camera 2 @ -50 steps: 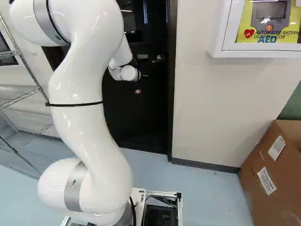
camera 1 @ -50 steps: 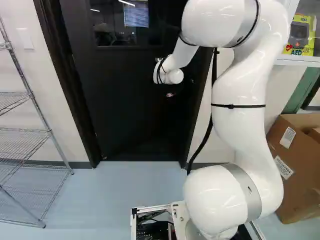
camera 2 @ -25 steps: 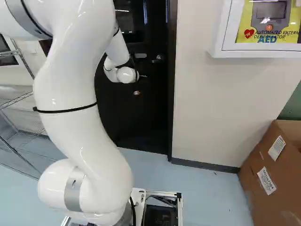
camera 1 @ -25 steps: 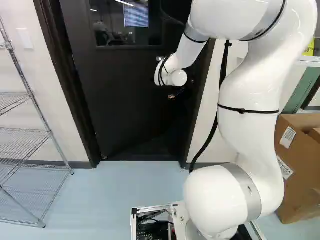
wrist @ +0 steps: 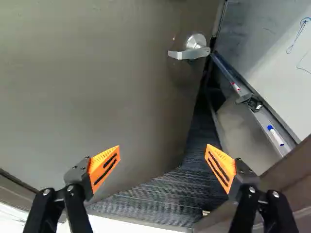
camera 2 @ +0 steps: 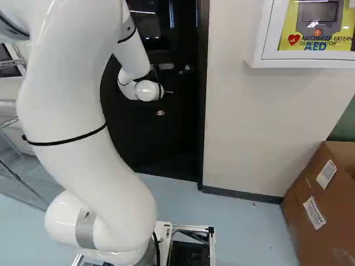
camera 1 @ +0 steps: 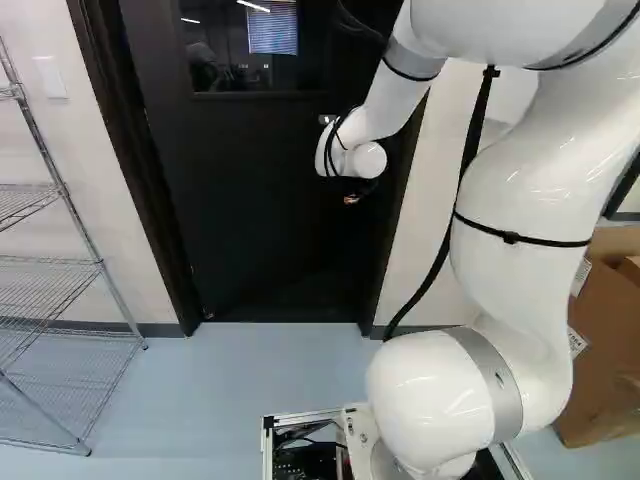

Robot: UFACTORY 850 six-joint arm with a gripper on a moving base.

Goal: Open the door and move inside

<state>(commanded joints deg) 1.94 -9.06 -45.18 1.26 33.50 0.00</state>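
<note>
The dark door (camera 1: pixel 260 200) stands partly swung away from me, its window high up. In the left base view my gripper (camera 1: pixel 352 198) is a small dark shape before the door, low beside the white wrist. The wrist view shows the gripper (wrist: pixel 163 162) with its two orange-padded fingers wide apart, nothing between them. Ahead of it the silver lever handle (wrist: pixel 189 52) sits near the door's free edge, touched by neither finger. Beside that edge a gap shows dark carpet (wrist: pixel 165 199) beyond the doorway. The door frame (camera 2: pixel 204 111) is close beside one finger.
Through the gap I see a whiteboard (wrist: pixel 286 63) and a tray (wrist: pixel 262 121) with markers. A wire shelf (camera 1: pixel 50 270) stands left of the doorway. At the right are a cardboard box (camera 2: pixel 321 205) and a wall-mounted AED cabinet (camera 2: pixel 266 55).
My arm has bent further, its upper part coming nearer the cameras. The wrist and gripper have shifted slightly rightward in the left base view. The base and door look unmoved.
</note>
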